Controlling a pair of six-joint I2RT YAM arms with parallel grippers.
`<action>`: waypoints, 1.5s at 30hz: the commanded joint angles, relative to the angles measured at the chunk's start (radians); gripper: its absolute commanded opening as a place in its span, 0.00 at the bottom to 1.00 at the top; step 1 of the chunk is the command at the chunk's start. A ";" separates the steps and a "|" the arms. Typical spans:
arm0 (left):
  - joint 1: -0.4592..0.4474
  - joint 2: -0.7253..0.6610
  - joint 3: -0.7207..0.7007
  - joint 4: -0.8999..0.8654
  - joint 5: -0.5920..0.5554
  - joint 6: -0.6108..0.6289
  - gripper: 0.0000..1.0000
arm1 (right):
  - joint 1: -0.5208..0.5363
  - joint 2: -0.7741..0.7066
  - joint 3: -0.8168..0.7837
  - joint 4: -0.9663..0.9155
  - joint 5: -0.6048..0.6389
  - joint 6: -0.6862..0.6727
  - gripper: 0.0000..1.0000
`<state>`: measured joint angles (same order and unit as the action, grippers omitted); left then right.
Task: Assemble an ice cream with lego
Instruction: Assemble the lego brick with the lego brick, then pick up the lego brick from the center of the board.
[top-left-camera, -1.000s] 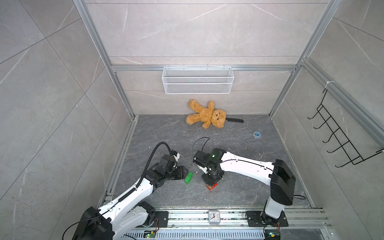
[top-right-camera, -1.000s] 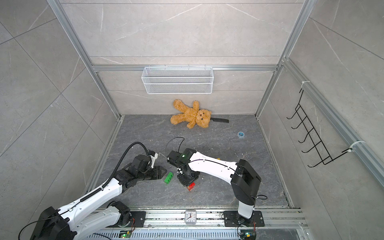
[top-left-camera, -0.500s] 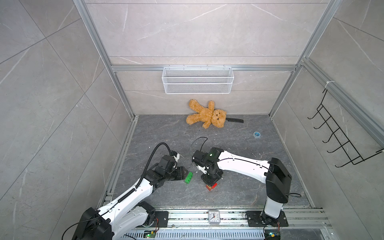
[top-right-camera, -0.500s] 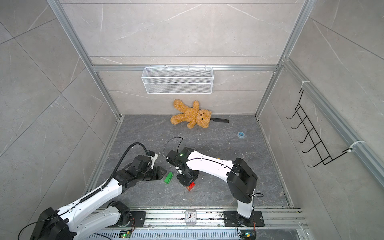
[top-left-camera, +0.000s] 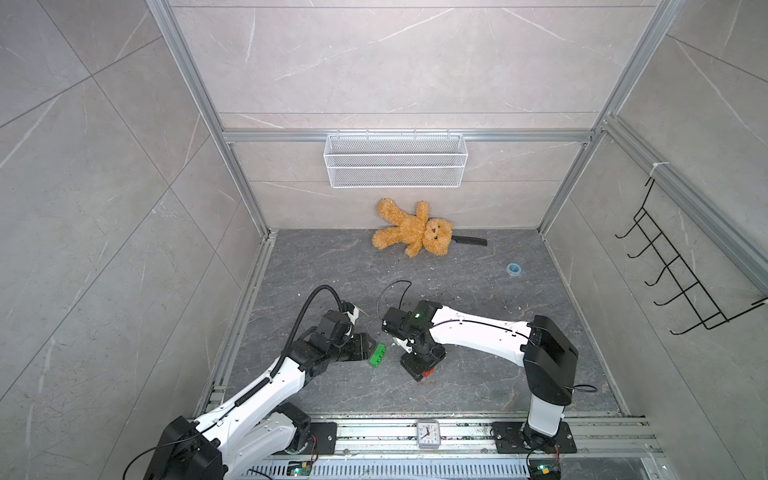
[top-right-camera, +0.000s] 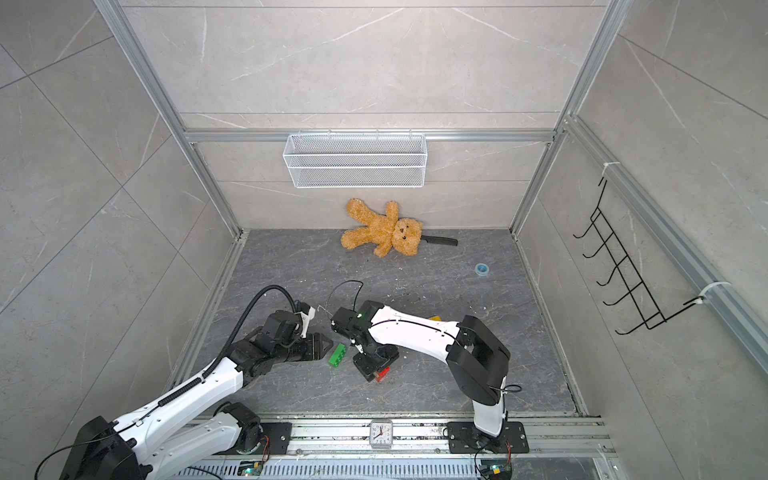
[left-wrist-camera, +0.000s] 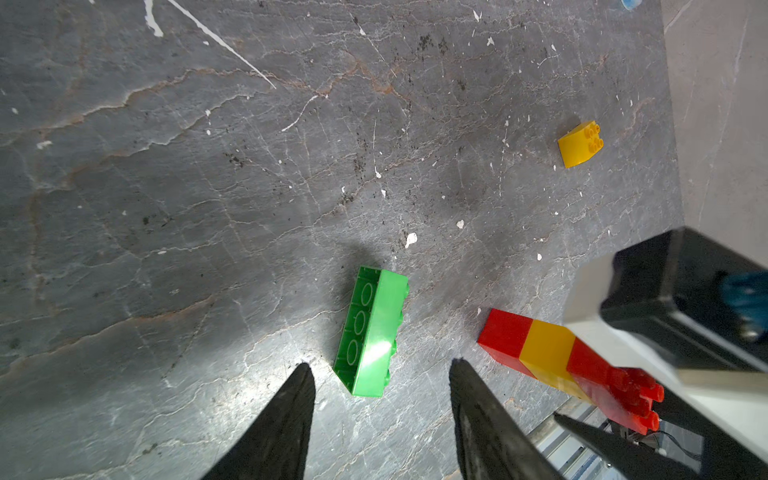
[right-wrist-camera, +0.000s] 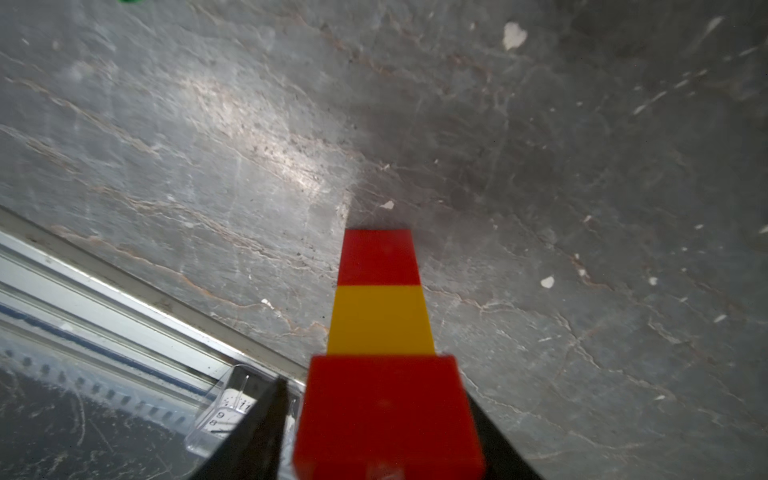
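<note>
Everything happens low in the middle of both top views. The left gripper (top-left-camera: 371, 350) is partly open. In the left wrist view its dark fingers (left-wrist-camera: 291, 419) flank the near end of the green brick (left-wrist-camera: 372, 332) with a gap on either side. The brick lies on its side on the grey floor (top-left-camera: 478, 291), hollow underside showing. How far above the floor the fingers are cannot be told.

Just right of it, the right gripper (top-left-camera: 420, 369) points down and covers nearly all of the red and yellow stack (right-wrist-camera: 380, 316), so from above only a red corner peeks out. In the right wrist view the stack lies between the fingers, far end on the floor. A sliver of the clock (right-wrist-camera: 226, 411) shows between one finger and the red block, so the gripper is open. The other finger's contact is hidden.

The yellow brick (left-wrist-camera: 579, 143) is almost wholly hidden behind the right arm from above. A teddy bear (top-left-camera: 411, 232) by the back wall covers one end of a black object (top-left-camera: 469, 240) too small to name.
</note>
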<state>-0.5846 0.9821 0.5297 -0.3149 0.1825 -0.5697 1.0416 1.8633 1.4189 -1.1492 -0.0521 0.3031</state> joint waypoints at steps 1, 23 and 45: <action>-0.003 -0.009 0.008 -0.012 -0.026 -0.004 0.55 | 0.005 -0.012 -0.010 0.014 0.025 0.016 0.72; -0.168 0.404 0.255 -0.204 -0.130 0.074 0.67 | -0.152 -0.616 -0.251 0.296 0.055 0.163 0.89; -0.082 0.532 0.307 -0.104 0.070 0.071 0.22 | -0.227 -0.669 -0.418 0.416 -0.038 0.127 0.88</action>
<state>-0.7292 1.5654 0.8577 -0.4961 0.1383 -0.5049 0.8272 1.2232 1.0214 -0.7670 -0.0681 0.4450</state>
